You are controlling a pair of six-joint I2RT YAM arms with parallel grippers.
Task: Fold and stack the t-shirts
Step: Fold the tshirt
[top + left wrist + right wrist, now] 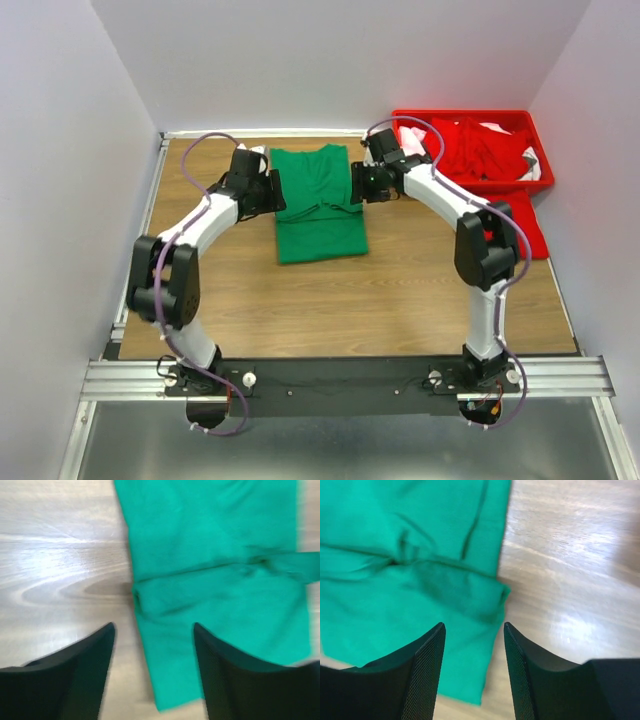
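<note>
A bright green t-shirt (pixel 318 203) lies flat on the wooden table, sleeves folded in, a narrow rectangle. My left gripper (pixel 272 190) is open and empty at its left edge; the shirt's edge (pixel 165 670) lies between the jaws. My right gripper (pixel 356 184) is open and empty at its right edge; the shirt's edge (pixel 475 660) lies between the jaws. Red t-shirts (pixel 480 150) with a bit of white cloth are piled in the bin. Another red garment (pixel 530 225) lies on the table by the bin.
A red plastic bin (pixel 460 117) stands at the back right corner. White walls enclose the wooden table (pixel 400 300) on three sides.
</note>
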